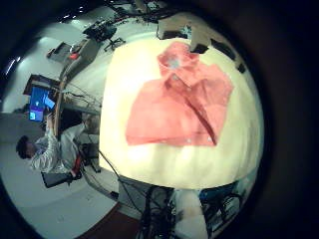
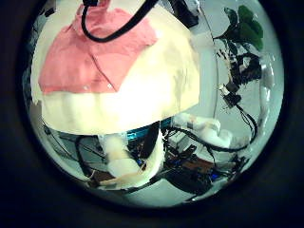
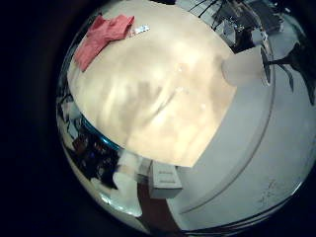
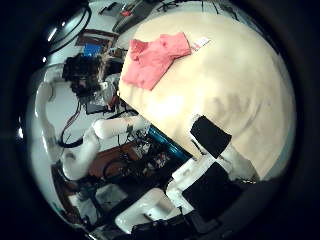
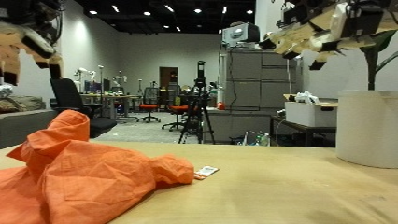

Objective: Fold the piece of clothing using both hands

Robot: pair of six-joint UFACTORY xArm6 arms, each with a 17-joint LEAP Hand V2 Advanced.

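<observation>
Both hands, left hand (image 5: 27, 42) and right hand (image 5: 326, 28), hung released high above the crumpled orange hooded top (image 5: 87, 177) on the counter (image 5: 299, 187); a grab at its bunched folds risked pinching several layers together.

The piece of clothing (image 2: 90, 55) lies crumpled and bunched on the counter (image 2: 157, 81), creased, with a fold line running across its middle. It lies well inside the counter's edges, with bare top showing beside it and a wide bare strip between it and one edge. A white robot arm (image 2: 204, 128) stands just beyond that edge. A leafy plant (image 2: 245, 28) stands farther off in the room.
</observation>
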